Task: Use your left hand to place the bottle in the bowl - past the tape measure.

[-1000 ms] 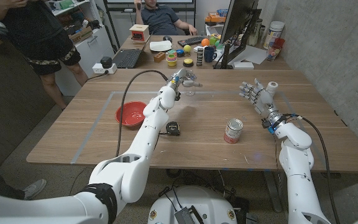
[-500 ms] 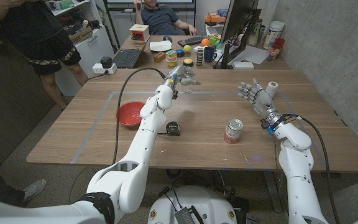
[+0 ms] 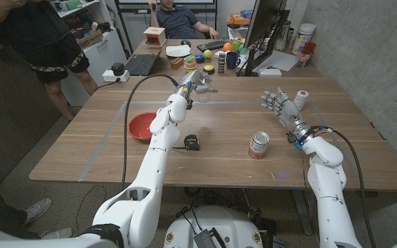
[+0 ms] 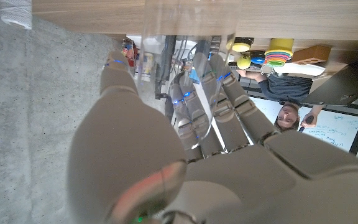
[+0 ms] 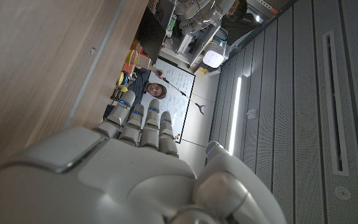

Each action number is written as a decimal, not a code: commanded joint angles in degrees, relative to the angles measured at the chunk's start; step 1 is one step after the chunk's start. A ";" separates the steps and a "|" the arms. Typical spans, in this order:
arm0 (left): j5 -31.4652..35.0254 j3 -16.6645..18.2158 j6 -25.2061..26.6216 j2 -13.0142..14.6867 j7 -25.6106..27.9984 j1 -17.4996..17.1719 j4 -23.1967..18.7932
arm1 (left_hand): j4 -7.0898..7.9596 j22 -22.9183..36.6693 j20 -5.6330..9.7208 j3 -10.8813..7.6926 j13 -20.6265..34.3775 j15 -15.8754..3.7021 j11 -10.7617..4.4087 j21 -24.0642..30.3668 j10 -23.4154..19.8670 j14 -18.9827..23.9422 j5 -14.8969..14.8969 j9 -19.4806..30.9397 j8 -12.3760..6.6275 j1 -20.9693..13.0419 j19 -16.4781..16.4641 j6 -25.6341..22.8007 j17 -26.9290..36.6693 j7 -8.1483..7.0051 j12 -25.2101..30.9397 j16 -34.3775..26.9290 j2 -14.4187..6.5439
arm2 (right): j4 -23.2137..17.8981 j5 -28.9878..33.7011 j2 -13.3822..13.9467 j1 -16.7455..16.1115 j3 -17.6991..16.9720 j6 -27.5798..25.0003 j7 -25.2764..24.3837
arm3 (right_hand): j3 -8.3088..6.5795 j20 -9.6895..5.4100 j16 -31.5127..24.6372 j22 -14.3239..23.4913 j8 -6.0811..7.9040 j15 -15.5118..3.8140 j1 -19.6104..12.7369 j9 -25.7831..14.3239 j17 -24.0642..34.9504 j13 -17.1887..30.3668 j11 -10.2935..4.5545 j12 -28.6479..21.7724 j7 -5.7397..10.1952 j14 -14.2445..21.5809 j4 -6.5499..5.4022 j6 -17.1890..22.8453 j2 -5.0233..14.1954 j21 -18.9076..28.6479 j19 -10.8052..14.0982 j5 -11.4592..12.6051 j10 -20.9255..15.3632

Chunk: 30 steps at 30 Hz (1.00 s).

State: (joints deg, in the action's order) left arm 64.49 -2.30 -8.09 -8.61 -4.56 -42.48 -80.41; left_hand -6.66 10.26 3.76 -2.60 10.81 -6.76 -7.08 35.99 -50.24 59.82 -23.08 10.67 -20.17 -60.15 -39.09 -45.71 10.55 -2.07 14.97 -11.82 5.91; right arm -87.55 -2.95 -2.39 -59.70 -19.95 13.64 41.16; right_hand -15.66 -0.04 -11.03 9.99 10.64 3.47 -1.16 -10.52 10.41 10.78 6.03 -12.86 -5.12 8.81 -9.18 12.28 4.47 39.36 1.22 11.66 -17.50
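The left hand (image 3: pixel 193 85) gripped the clear bottle (image 3: pixel 207 89), its outline faint, at the table's far side. The right hand (image 3: pixel 280 105) held nothing, fingers apart.

Head camera looks down over the table (image 3: pixel 219 138); wrist cameras (left inverted, right turned on its side) sit close behind each hand.

This looks like an office lab: a big computer screen (image 3: pixel 264 31), a laptop (image 3: pixel 141 64), a whiteboard (image 5: pixel 178 93), and a person (image 3: pixel 179 19) sitting at a desk.

Can (image 3: pixel 258 145) — upright (labelled) — table (image 3: pixel 336 138).
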 commanded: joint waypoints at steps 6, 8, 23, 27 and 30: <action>0.07 3.00 -0.07 0.57 -2.24 -4.58 -7.73 | -0.12 0.31 5.22 -0.16 0.24 -6.54 -4.91 -0.19 -5.65 4.11 0.10 0.04 0.22 -8.36 -0.58 -2.06 0.07 -1.05 -0.38 -0.10 -8.50 | -1.66 1.27 -0.27 -0.99 1.81 -0.27 -0.78 | 0.31 -0.30 0.08 0.31 0.44 -0.38 0.19 -0.17 0.06 0.11 0.15 0.02 -0.32 0.43 -0.02 0.24 1.43 -0.48 0.30 0.27 -0.47; 0.38 3.18 -0.06 0.69 -2.22 -4.98 -8.32 | -0.12 0.31 5.24 -0.17 0.24 -6.54 -4.91 -0.18 -5.69 4.17 0.12 0.04 0.24 -8.39 -0.61 -2.13 0.08 -1.02 -0.40 -0.11 -8.54 | -1.78 1.32 -0.28 -1.05 2.00 -0.22 -0.79 | 0.33 -0.28 0.09 0.31 0.43 -0.36 0.18 -0.17 0.06 0.11 0.19 0.02 -0.35 0.42 -0.02 0.22 1.43 -0.50 0.36 0.28 -0.50; 0.53 6.38 0.43 0.97 -3.35 -8.34 -13.47 | -0.07 0.31 5.30 -0.19 0.26 -6.52 -4.89 -0.14 -5.95 4.50 0.36 0.03 0.60 -8.61 -0.76 -2.39 0.07 -0.96 -0.69 -0.06 -8.77 | -2.58 2.66 -0.67 -1.66 3.66 -0.68 -1.62 | 0.46 -0.29 0.10 0.32 0.46 -0.35 0.16 -0.17 0.05 0.11 0.21 0.01 -0.34 0.45 0.00 0.32 1.45 -0.77 0.47 0.29 -0.60; 0.62 7.07 0.49 0.98 -3.44 -9.10 -14.57 | -0.03 0.31 5.31 -0.19 0.27 -6.51 -4.89 -0.14 -6.08 4.54 0.43 0.03 0.69 -8.64 -0.78 -2.48 0.07 -0.80 -0.75 -0.03 -8.85 | -2.68 2.81 -0.70 -1.82 4.09 -0.08 -1.56 | 0.49 -0.27 0.11 0.32 0.46 -0.34 0.14 -0.17 0.04 0.11 0.19 0.04 -0.38 0.46 0.01 0.34 1.45 -0.84 0.50 0.30 -0.55; 0.80 7.52 0.81 0.87 -3.79 -9.77 -15.64 | 0.02 0.31 5.31 -0.18 0.27 -6.50 -4.88 -0.13 -6.21 4.64 0.52 0.03 0.77 -8.65 -0.80 -2.65 0.07 -0.68 -0.82 -0.02 -8.94 | -2.84 3.00 -0.77 -1.97 4.48 0.26 -1.63 | 0.52 -0.28 0.12 0.32 0.46 -0.38 0.14 -0.17 0.04 0.11 0.19 0.03 -0.39 0.45 0.01 0.36 1.45 -0.89 0.52 0.31 -0.58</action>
State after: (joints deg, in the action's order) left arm 64.83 3.28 -8.01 -7.72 -7.71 -49.93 -92.50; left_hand -6.65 10.26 3.66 -2.58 10.80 -6.39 -6.88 35.99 -50.65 60.19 -22.66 10.67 -19.68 -60.37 -39.18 -46.09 10.54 -2.05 14.29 -11.60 6.12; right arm -89.88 -0.66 -2.92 -61.20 -16.70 13.26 39.84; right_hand -15.25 -0.21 -11.03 9.99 10.63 3.26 -1.16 -10.52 10.41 10.78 6.16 -12.86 -5.12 9.02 -9.11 12.28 4.47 38.55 1.38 11.66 -17.63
